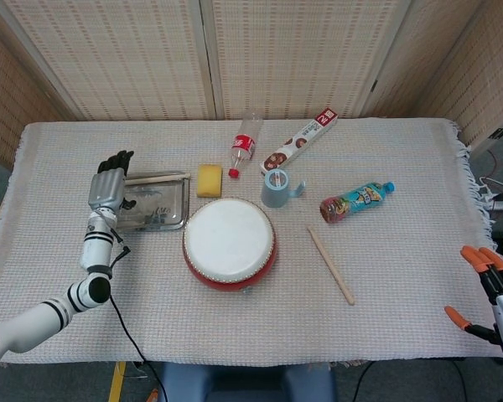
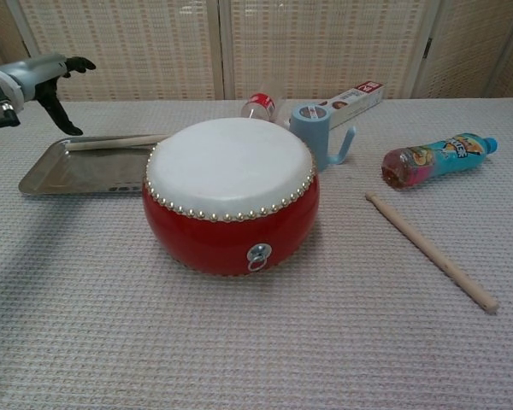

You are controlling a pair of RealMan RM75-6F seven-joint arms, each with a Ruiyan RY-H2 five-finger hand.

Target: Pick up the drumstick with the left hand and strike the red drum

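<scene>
Drum (image 1: 230, 243) mid-table; tray (image 1: 155, 214) w/ drumstick (image 1: 158, 177) to its left, 2nd stick (image 1: 330, 265) right.

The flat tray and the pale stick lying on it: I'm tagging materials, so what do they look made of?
The flat silver tray looks like polished metal: it is mirror-bright with reflections. The pale stick on it seems bare, unvarnished wood: matte and light tan.
</scene>
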